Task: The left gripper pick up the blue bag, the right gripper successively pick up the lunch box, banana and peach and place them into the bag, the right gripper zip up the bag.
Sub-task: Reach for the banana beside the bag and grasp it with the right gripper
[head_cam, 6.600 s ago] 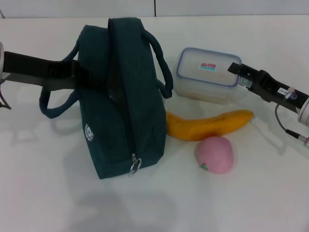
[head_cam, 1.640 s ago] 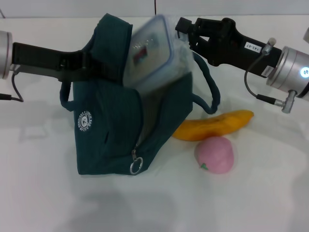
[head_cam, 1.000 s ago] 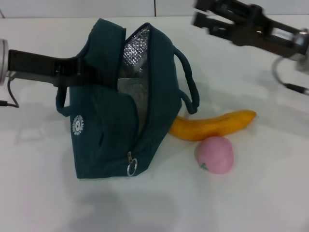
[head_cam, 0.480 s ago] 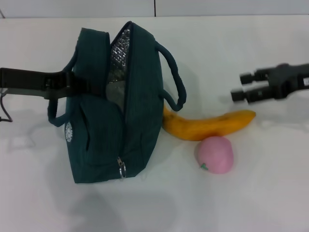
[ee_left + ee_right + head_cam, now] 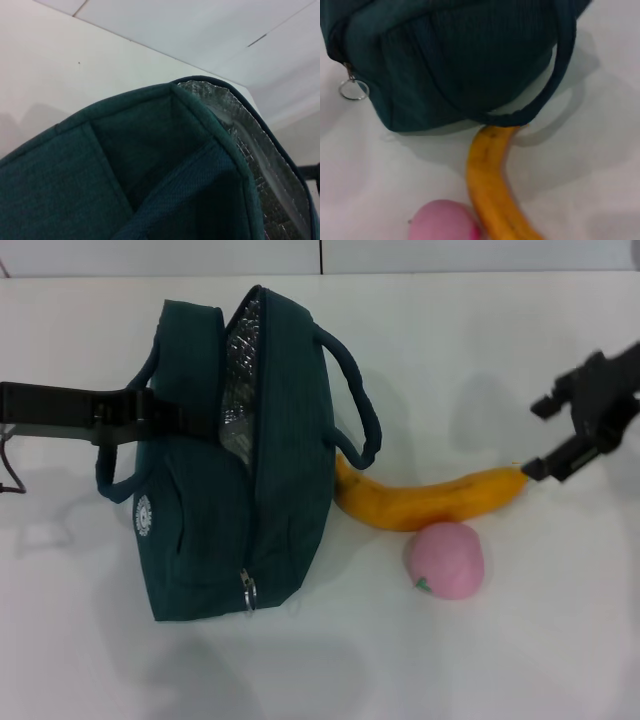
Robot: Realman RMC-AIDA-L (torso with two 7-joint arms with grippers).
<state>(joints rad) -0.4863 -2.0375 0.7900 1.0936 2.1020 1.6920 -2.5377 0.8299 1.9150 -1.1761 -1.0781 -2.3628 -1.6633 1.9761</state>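
Right gripper (image 5: 545, 435) shifted rightward, banana (image 5: 430, 500) lying left-right

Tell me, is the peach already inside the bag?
No, in the head view the peach lies on the white table, just in front of the banana and outside the bag.

- Bag (image 5: 240, 490): dark teal woven cloth, matt, fine ribbed weave evident in the left wrist view (image 5: 60, 195).
- Bag lining (image 5: 238, 380): silver foil, quilted and crinkled, reflective (image 5: 260, 150).
- Zipper pull ring (image 5: 247, 590): bright metal, shiny (image 5: 353, 90).
- Bag handles (image 5: 355, 400): same matt cloth, rolled.
- Banana (image 5: 430, 502): smooth skin, faint sheen, yellow-orange (image 5: 492, 185).
- Peach (image 5: 445, 560): pink, matt, soft-looking surface (image 5: 442, 222).
- Left gripper (image 5: 140, 418) and right gripper (image 5: 575, 435): black, matt, hard finish.
- Table (image 5: 450, 330): white, smooth, low gloss.
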